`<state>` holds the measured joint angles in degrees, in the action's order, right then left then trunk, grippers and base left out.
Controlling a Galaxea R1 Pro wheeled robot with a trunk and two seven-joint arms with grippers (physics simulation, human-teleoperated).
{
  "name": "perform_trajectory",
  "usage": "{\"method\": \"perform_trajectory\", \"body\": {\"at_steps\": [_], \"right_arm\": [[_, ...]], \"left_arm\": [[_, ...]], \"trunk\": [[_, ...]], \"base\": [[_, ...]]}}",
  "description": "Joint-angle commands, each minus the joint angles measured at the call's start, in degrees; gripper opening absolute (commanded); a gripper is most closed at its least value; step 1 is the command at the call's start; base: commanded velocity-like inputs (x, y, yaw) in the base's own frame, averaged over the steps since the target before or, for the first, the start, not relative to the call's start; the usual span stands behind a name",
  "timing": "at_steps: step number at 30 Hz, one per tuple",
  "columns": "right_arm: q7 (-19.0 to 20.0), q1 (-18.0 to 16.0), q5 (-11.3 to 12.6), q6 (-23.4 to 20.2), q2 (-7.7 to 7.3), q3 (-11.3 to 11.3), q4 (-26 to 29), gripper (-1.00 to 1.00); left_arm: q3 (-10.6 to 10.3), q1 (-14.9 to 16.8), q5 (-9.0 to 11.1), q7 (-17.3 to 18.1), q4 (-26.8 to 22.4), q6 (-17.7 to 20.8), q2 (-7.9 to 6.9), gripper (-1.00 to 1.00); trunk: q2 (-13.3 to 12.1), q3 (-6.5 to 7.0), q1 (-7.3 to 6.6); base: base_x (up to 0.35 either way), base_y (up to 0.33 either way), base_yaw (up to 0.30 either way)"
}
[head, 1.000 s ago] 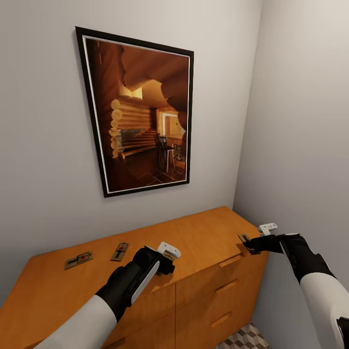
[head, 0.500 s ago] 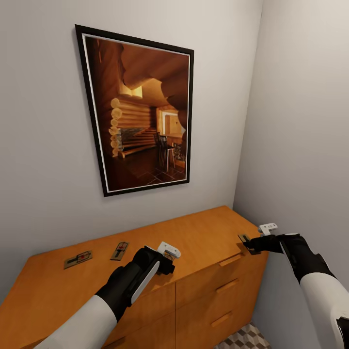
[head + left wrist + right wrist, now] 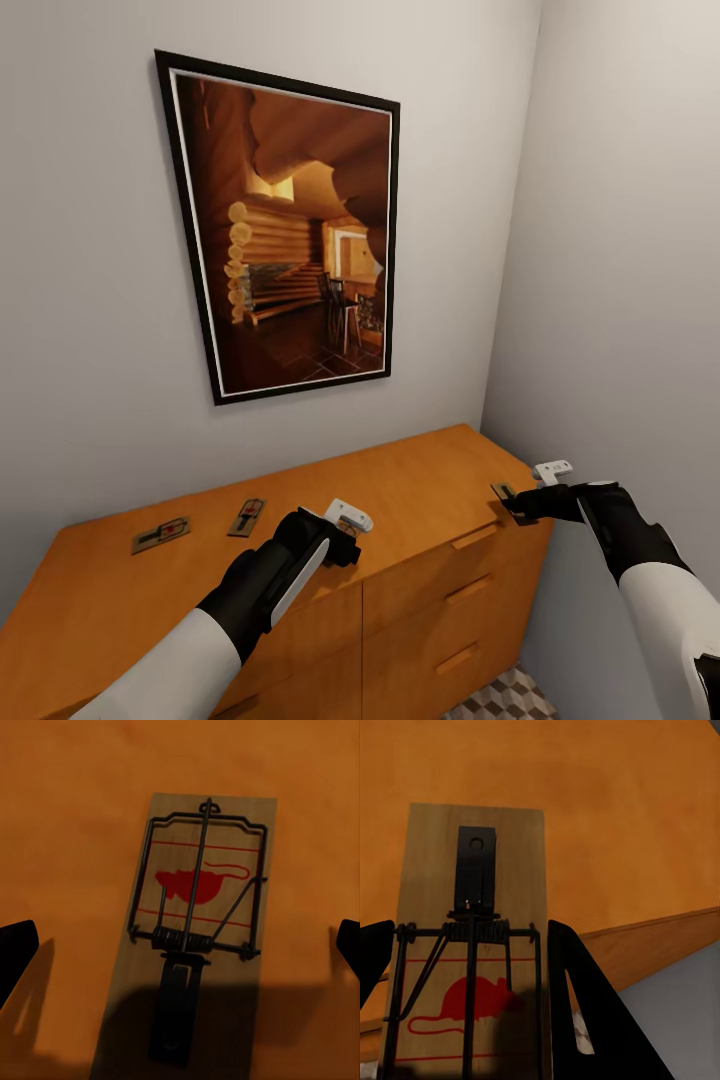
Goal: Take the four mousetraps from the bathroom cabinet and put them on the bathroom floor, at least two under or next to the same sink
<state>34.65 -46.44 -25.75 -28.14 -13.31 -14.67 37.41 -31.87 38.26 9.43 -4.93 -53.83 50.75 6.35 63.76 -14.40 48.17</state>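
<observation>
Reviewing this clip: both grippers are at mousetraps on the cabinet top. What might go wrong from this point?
The right gripper straddles a mousetrap lying at the cabinet top's front edge; a poor squeeze might push it off toward the floor. The left gripper hovers open, its fingertips wide of another trap; closing too high would likely miss so flat a slab. Two more traps lie farther left, needing another reach.

Four mousetraps sit on one cabinet (image 3: 420, 490): one (image 3: 161, 535) at the lower left of the head view, a second (image 3: 247, 518) just right of it, a third (image 3: 196, 916) beneath the left gripper (image 3: 347, 522), and a fourth (image 3: 503, 491) at the right gripper (image 3: 528, 497) (small in that view). One framed picture (image 3: 290, 230) hangs above.
</observation>
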Motion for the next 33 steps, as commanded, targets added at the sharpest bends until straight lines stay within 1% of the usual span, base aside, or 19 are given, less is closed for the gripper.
{"method": "perform_trajectory", "body": {"at_steps": [1, 3, 32, 33], "right_arm": [[0.5, -0.1, -0.5, -0.2, 0.04, -0.3, 0.1, -1.00], [0.5, -0.1, -0.5, -0.2, 0.04, -0.3, 0.1, -1.00], [0.6, -0.1, -0.5, -0.2, 0.04, -0.3, 0.1, -1.00], [0.6, -0.1, -0.5, -0.2, 0.04, -0.3, 0.1, -1.00]], "left_arm": [[-0.1, 0.1, 0.6, -0.5, 0.0, 0.2, -0.02, 1.00], [-0.1, 0.1, 0.6, -0.5, 0.0, 0.2, -0.02, 1.00], [0.0, 0.1, 0.7, -0.5, 0.0, 0.1, -0.12, 1.00], [0.1, 0.1, 0.7, -0.5, 0.0, 0.0, -0.11, -1.00]], "trunk": [[0.5, -0.26, 0.23], [1.3, -0.62, 0.67], [1.3, -0.62, 0.67], [1.3, -0.62, 0.67]], "base": [[0.000, 0.000, 0.000], [0.000, 0.000, 0.000], [0.000, 0.000, 0.000], [0.000, 0.000, 0.000]]}}
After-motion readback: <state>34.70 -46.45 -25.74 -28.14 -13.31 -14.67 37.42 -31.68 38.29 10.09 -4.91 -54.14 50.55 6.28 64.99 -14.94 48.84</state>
